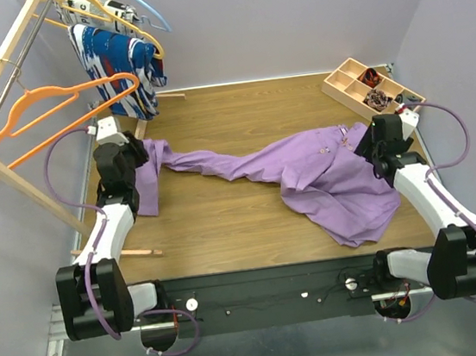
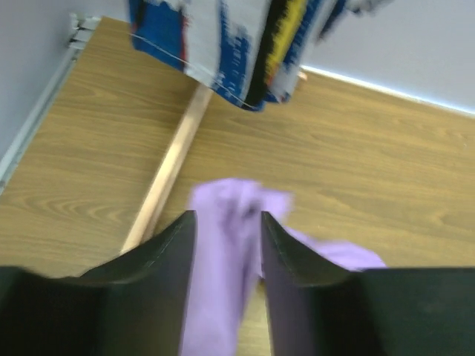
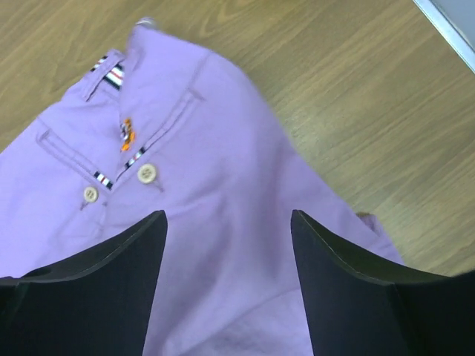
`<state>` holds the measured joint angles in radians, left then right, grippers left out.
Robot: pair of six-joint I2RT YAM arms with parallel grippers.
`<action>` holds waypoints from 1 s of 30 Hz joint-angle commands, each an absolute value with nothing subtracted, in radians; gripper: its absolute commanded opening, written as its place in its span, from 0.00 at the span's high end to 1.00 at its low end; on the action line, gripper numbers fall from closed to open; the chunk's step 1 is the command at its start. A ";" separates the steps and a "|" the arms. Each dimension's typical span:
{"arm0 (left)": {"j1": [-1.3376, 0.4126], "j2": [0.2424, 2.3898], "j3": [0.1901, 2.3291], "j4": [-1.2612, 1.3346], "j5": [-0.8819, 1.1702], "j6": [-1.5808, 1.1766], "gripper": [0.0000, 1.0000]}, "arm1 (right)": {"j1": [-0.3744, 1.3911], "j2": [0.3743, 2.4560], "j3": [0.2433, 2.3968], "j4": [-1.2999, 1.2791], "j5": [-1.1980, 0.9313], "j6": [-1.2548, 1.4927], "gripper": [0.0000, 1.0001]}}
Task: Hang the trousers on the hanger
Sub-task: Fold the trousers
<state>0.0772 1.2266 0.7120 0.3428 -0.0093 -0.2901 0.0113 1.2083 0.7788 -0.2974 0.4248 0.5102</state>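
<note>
The lilac trousers point(image 1: 306, 169) lie across the table, one leg stretched to the left and the waist bunched at the right. My left gripper point(image 1: 139, 153) is partly open at the end of that leg, and purple cloth point(image 2: 223, 252) fills the gap between its fingers point(image 2: 182, 252). My right gripper point(image 1: 368, 148) hovers open over the waistband. Its fingers point(image 3: 141, 245) stand wide apart above the trousers point(image 3: 223, 185), near two pale buttons point(image 3: 147, 173). The bright orange hanger point(image 1: 39, 111) hangs on the wooden rack at the far left, apart from both grippers.
The wooden rack point(image 1: 0, 81) leans along the left side and carries a blue, white and red garment point(image 1: 116, 67), a paler orange hanger point(image 1: 88, 5) and a light blue hanger point(image 1: 146, 11). Its base bar point(image 2: 169, 172) lies ahead of my left gripper. A wooden compartment tray point(image 1: 356, 77) sits at the back right.
</note>
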 commanded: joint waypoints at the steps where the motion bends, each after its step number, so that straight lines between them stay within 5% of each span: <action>1: 0.003 1.238 0.733 0.359 0.009 -0.267 0.38 | 0.003 1.114 0.810 -0.327 0.265 0.502 0.22; 13: -0.155 1.245 0.695 0.281 -0.190 -0.252 0.28 | 0.107 1.032 0.785 -0.210 -0.047 0.505 0.06; 20: -0.130 1.310 0.692 0.245 -0.252 -0.268 0.24 | 0.375 1.212 0.808 -0.117 -0.015 0.538 0.06; 30: -0.123 1.420 0.719 0.192 -0.337 -0.264 0.16 | 0.497 1.321 0.733 -0.097 0.071 0.600 0.06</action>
<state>-0.1318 1.3525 0.7006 0.2314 -0.2581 -0.2729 0.4797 1.2873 0.7811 -0.1307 0.0174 0.5617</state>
